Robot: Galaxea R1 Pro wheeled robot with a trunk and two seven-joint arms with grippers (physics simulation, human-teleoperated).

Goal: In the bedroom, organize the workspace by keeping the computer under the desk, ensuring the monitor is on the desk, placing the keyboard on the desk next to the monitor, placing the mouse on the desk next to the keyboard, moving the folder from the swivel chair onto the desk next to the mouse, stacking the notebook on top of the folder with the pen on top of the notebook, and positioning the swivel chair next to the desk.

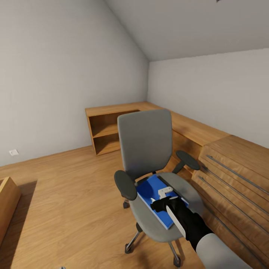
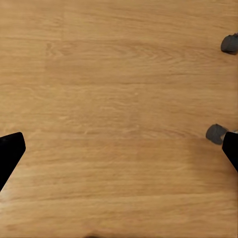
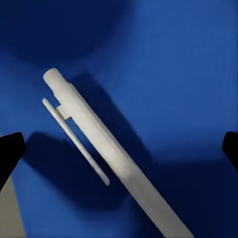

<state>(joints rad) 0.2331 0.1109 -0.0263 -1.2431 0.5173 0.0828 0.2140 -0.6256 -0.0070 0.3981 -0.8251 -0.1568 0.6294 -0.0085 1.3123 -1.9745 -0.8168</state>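
The grey swivel chair (image 1: pixel 145 142) stands on the wooden floor with its back to the far corner. The blue folder (image 1: pixel 149 188) lies flat on its seat. My right gripper (image 1: pixel 160 204) hovers low over the folder's near half. In the right wrist view the folder (image 3: pixel 173 74) lies behind the white pen (image 3: pixel 99 144), which slants between the wide-apart fingers of my open right gripper (image 3: pixel 120 151) and casts a shadow on the blue cover. I cannot tell whether the pen rests on the folder. My left gripper (image 2: pixel 120 148) is open over bare floor, beside two chair casters (image 2: pixel 216 134).
A low wooden shelf unit (image 1: pixel 108 130) stands against the far wall and joins a wooden counter along the right wall. A light wooden drawer chest (image 1: pixel 239 175) sits close to the chair's right. Another wooden piece (image 1: pixel 7 201) is at the left edge. Open floor lies left of the chair.
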